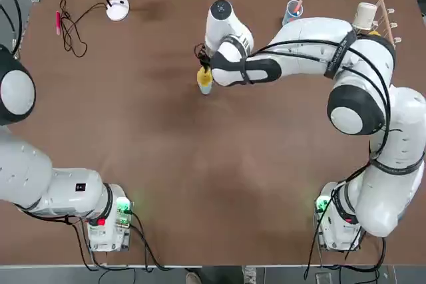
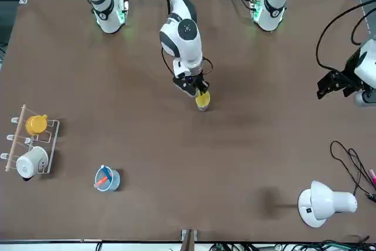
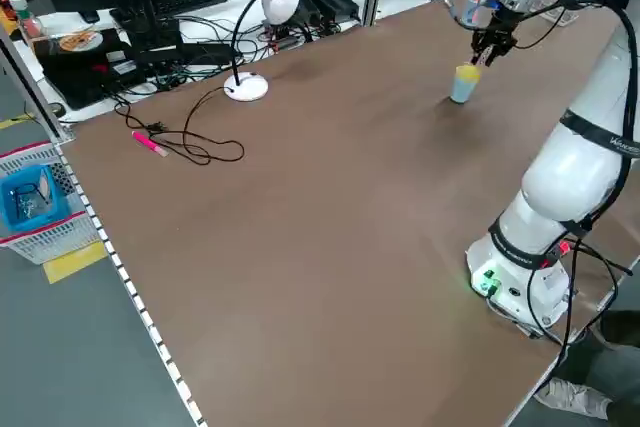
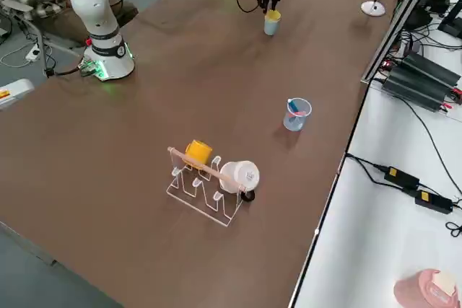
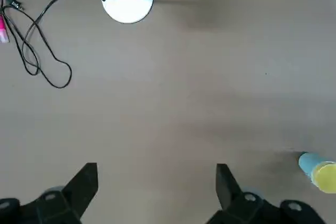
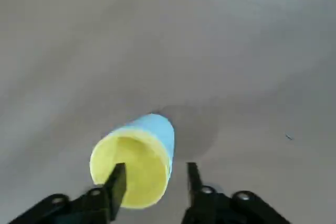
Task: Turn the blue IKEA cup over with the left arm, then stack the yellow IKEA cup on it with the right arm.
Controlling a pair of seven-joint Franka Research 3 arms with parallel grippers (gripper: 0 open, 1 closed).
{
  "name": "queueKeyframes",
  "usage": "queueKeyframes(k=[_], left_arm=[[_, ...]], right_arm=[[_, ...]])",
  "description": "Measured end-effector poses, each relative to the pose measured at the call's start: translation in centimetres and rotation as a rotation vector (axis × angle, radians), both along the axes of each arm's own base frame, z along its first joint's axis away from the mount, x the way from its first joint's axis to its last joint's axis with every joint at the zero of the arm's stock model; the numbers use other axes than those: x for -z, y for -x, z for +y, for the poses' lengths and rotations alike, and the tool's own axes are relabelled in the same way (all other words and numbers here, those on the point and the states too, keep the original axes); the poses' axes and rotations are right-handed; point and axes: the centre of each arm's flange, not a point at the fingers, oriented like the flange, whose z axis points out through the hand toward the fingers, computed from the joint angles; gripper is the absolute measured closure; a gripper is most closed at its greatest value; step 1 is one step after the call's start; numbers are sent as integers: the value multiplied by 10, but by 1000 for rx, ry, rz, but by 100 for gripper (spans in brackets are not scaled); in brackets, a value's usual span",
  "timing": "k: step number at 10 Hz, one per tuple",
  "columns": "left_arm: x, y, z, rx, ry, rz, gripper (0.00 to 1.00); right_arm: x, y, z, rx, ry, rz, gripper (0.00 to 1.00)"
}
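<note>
The yellow IKEA cup sits mouth-up on top of the blue IKEA cup at the table's middle, toward the far side. In the right wrist view the yellow cup covers all but a light-blue band of the blue cup. My right gripper hangs directly over the stack, open, with one finger inside the yellow rim and the other outside it. My left gripper is open and empty, held back at the table's left edge, far from the cups.
A white desk lamp and a pink pen with a black cable lie at the far left. A clear blue tumbler with sticks and a mug rack stand at the far right.
</note>
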Motion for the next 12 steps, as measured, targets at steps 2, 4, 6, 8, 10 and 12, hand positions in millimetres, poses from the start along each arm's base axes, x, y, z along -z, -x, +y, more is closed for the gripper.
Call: queueKeyframes(k=[2,4,6,8,10,12], left_arm=[[0,0,6,-10,0,0,1],[0,0,6,-11,0,0,1],[0,0,6,-11,0,0,1],[0,0,7,-12,0,-1,1],[0,0,8,-14,0,-1,1],[-1,0,7,-11,0,-2,1]], right_arm=[[-3,-10,-7,23,-8,-6,10],[-22,-32,-24,-3,-24,-36,0],[-52,-67,-73,-206,-17,-77,0],[-66,-93,-130,-366,28,-88,0],[-74,-113,-183,-521,76,-89,0],[-83,-138,-247,-642,119,-65,0]])
